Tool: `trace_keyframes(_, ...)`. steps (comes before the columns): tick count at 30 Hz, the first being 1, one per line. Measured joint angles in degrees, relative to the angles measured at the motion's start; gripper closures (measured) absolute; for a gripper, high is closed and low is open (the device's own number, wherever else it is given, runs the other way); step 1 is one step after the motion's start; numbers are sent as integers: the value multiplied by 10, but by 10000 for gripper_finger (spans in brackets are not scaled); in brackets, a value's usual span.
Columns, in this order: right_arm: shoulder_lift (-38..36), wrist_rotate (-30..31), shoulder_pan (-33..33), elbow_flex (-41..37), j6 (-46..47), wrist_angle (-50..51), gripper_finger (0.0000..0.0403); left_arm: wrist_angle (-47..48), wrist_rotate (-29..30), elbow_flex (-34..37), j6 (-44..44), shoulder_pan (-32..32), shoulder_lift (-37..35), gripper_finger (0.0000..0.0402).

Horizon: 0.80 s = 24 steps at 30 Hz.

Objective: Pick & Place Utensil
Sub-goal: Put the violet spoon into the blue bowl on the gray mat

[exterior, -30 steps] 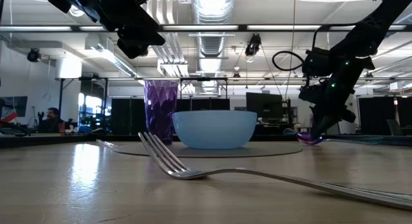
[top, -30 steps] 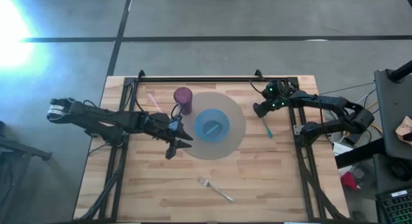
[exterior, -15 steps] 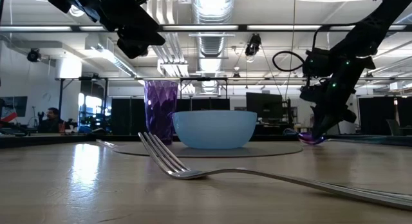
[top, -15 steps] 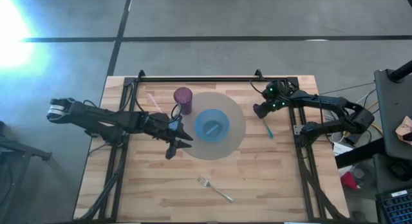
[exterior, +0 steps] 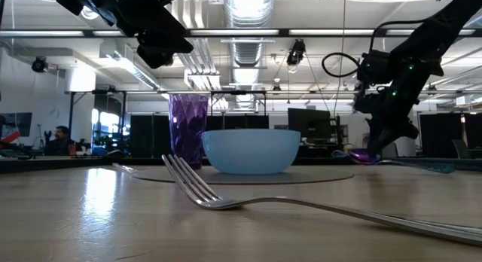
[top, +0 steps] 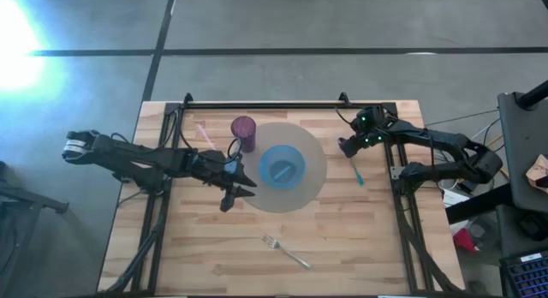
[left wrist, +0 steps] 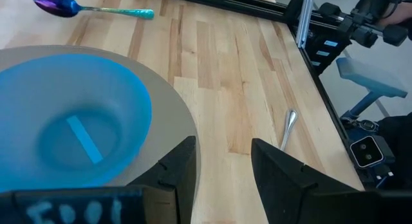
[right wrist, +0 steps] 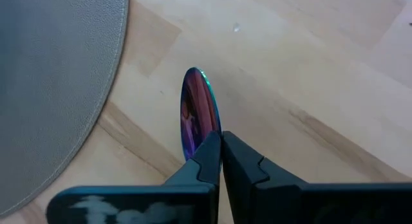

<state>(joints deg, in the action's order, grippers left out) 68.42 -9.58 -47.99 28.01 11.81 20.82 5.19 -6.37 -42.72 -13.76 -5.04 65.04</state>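
The spoon has an iridescent purple bowl (right wrist: 196, 111) and a teal handle (top: 357, 173). It lies right of the round grey mat (top: 312, 182), which carries a blue bowl (top: 282, 168). My right gripper (top: 346, 147) is down at the spoon's bowl end and shut on it. My left gripper (left wrist: 222, 176) is open and hovers high over the mat's left edge, touching nothing. A silver fork (top: 287, 251) lies flat on the wood near the table's near edge. A purple cup (top: 244, 132) stands upright at the mat's far-left rim. My right gripper pinches the spoon between its two fingertips (right wrist: 209, 153), by the rim of its bowl (right wrist: 201, 135). It comes from above, pointing down. The bowl stands on its edge in front of the fingers. In the low view the teal handle (exterior: 443, 169) trails toward the table's right at table level.
A pink utensil (top: 204, 134) lies left of the cup. Black rails run along the table's far edge (top: 265, 104) and both sides. Bare wood shows between the mat and the near edge around the fork (exterior: 203, 190).
My right gripper, shut on the spoon, has shifted a little toward the table's right edge and slightly upward. The spoon's handle now shows farther right in the low view. The left arm has kept still.
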Motion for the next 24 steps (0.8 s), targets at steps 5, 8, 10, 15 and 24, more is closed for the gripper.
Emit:
trace_keyframes(5,-18,-25,0,0,2,1,395,0,0,0,-3,0,0,262)
trace_keyframes(8,-31,-28,0,0,7,2,395,0,0,0,-3,0,0,262)
trace_keyframes(10,-41,-32,0,0,11,2,395,0,0,0,-2,0,0,262)
trace_keyframes(15,-72,-74,0,0,26,2,395,0,0,0,-13,0,0,261)
trace_keyframes(24,-154,-104,22,0,56,1,395,-9,0,0,-14,0,0,261)
